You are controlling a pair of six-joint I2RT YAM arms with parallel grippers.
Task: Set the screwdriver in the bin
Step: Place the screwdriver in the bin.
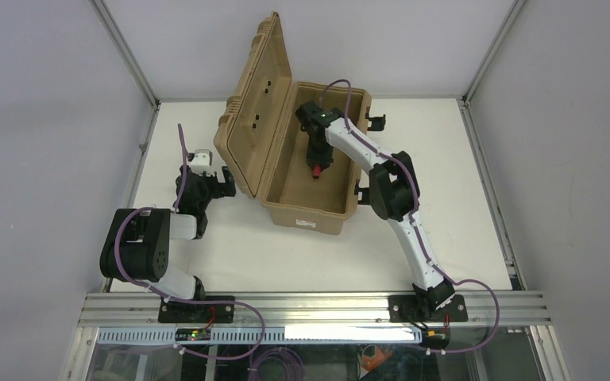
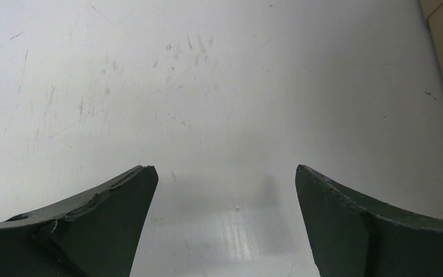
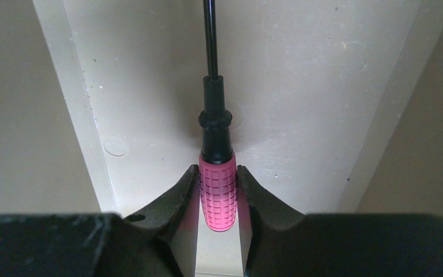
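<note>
Pink ribbed handle of the screwdriver point(image 3: 218, 196) is pinched tight in the right gripper point(image 3: 218, 171), shaft running ahead inside the open bin point(image 1: 306, 213), tip out of view. The danger looks like this: push lower and the thin shaft may jam on the floor; let go high and it may bounce. The left gripper point(image 2: 225, 170) gapes wide over the table point(image 2: 150, 86).

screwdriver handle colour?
The screwdriver handle is pinkish red, grid-textured; right wrist view shows it best.
</note>
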